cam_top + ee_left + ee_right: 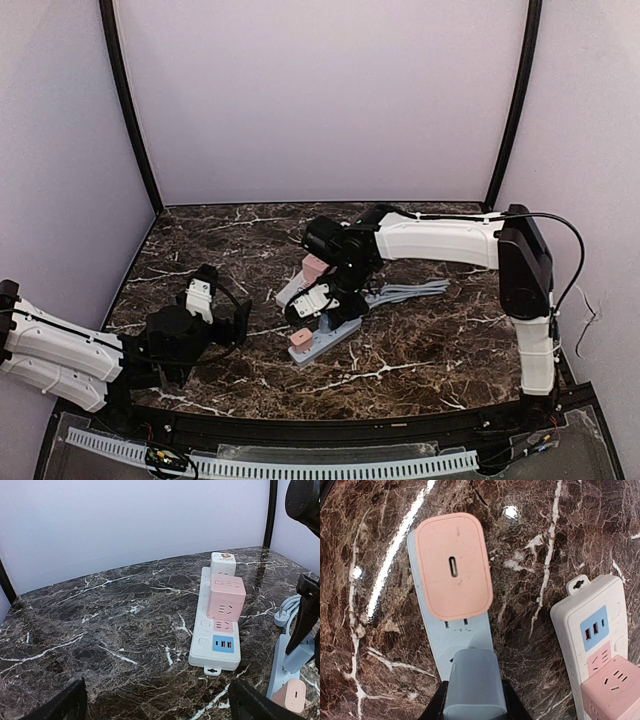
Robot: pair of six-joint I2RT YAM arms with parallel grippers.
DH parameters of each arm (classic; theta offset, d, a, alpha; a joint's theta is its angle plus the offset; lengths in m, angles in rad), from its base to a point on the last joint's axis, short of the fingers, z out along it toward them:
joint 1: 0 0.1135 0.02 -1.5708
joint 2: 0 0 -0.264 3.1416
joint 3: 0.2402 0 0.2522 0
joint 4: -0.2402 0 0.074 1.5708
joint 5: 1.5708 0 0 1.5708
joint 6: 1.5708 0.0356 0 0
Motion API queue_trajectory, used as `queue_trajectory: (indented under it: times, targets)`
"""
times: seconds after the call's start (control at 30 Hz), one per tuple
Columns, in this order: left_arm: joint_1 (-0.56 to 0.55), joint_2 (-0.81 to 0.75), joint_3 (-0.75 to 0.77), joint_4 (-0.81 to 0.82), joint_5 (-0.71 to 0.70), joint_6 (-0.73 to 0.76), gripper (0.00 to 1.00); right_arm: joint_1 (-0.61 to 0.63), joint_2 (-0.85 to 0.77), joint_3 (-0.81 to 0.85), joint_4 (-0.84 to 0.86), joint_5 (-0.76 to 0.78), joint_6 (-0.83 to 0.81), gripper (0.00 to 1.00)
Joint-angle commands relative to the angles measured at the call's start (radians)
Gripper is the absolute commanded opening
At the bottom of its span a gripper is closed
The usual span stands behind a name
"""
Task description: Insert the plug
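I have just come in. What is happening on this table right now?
The right arm's fingers are closed on a grey-blue plug at the grey-blue power strip, next to a pink charger already plugged into it. Whether the plug is fully in cannot be seen. The left arm's fingers are open and empty, off to the side.

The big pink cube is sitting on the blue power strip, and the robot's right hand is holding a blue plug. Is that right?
Almost. The pink cube sits on the white power strip, not the blue power strip. The left wrist view shows this plainly. The rest is right: the right gripper is holding a blue plug.
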Motion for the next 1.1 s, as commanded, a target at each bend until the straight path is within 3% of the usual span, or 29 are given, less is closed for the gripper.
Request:
queue_trajectory:
  times: [0.0,1.07]
  targets:
    - [0.005,-0.022,-0.017,0.004,-0.002,-0.006,0.99,0.007,0.022,0.019,-0.034,-0.018,-0.023,0.0]
    - [0.006,-0.032,-0.024,0.005,-0.004,-0.006,0.99,0.027,0.061,0.017,-0.052,0.046,-0.023,0.0]
